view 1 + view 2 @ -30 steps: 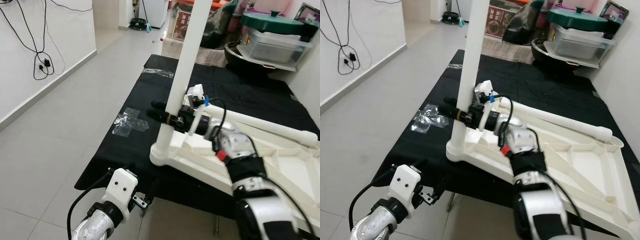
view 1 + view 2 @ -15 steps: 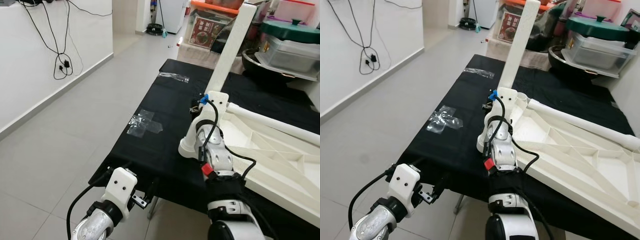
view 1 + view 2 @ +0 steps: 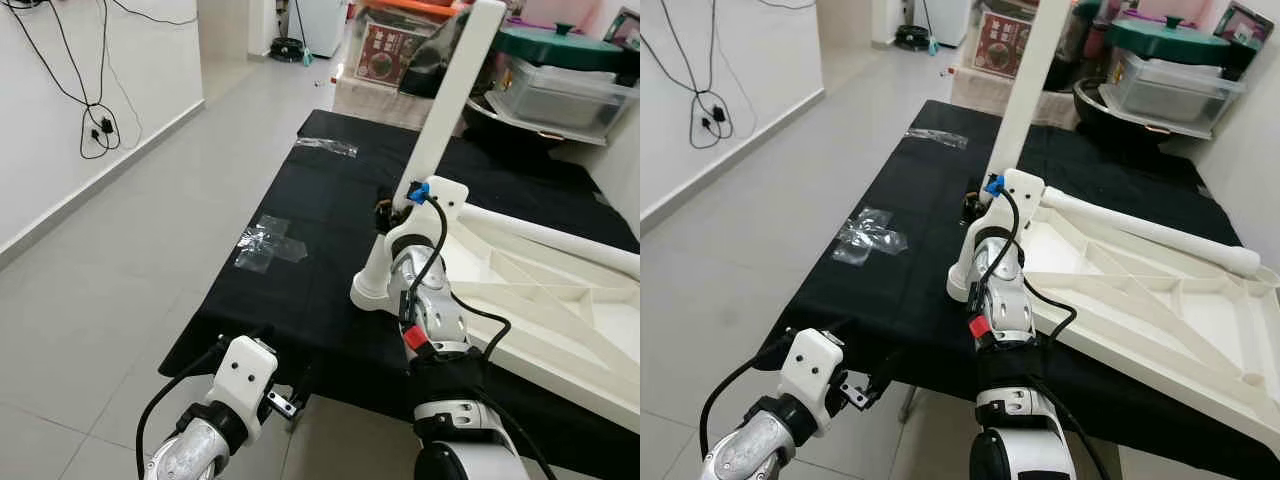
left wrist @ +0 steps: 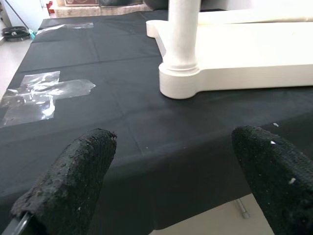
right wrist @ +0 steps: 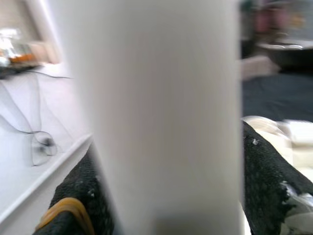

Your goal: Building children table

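The white table leg (image 3: 445, 110) stands tilted in the corner socket of the upturned white tabletop (image 3: 1160, 300), which lies on the black cloth (image 3: 300, 220). The right gripper (image 5: 171, 196) clamps the leg, a finger pressed on each side. A second ago the forearm reached in from the side; it has swung round in front. The left gripper (image 4: 171, 186) hangs spread wide and empty at the cloth's near edge, near clear tape (image 3: 268, 243).

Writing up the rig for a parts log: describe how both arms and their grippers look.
The right arm has a silver shell, black joint bands, a small red tag, a thin black cable and a white wrist block with a blue clip. The left arm is silver too, with a white wrist block and a black cable. Each gripper's fingers are black and rough-textured.
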